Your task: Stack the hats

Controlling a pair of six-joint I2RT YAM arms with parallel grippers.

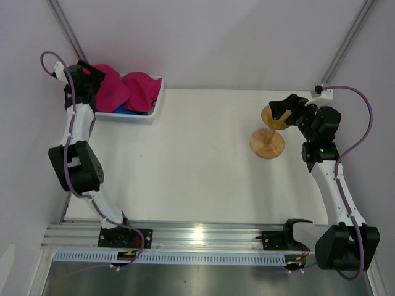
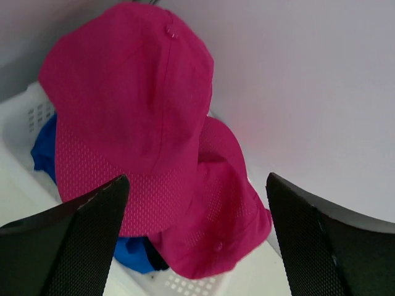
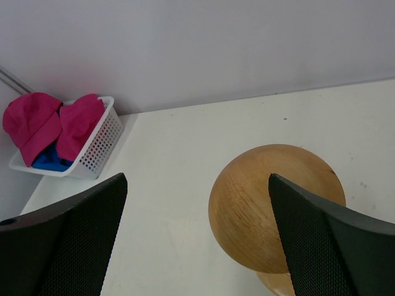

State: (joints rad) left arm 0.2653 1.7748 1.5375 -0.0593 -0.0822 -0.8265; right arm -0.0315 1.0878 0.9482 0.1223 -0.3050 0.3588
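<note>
- Right of mid-table (image 1: 203,166): right gripper (image 3: 197,177) poised over ball of wooden stand (image 3: 271,203), jaws spread wide, nothing held, no hat anywhere near.
- Well apart from the hats on that side; reaching them means crossing the whole table, so likely not the picking arm.
- Far-left corner: left gripper (image 2: 196,177) directly above basket (image 2: 37,114), clearly the nearer arm.
- Jaws wide apart there too, gripping nothing; fabric visible between the fingers, contact not evident.
- Straight below: top pink cap (image 2: 129,92), crown up, brim toward the fingers, crown button at the far end.
- Long axis running away from the fingers, roughly crosswise to the closing line, so closing would probably pinch across the cap's width.
- Second pink cap (image 2: 222,203) beside and partly under the first, toward the right finger; risk of catching both in one pinch.
- Blue fabric (image 2: 43,148) underneath, showing only as patches at left and bottom; number of blue caps impossible to count.
- Brim of second pink cap hard to make out from any view.
- Basket floor and far wall hidden by the pile; left fingertips hidden by the wrist from overhead.
</note>
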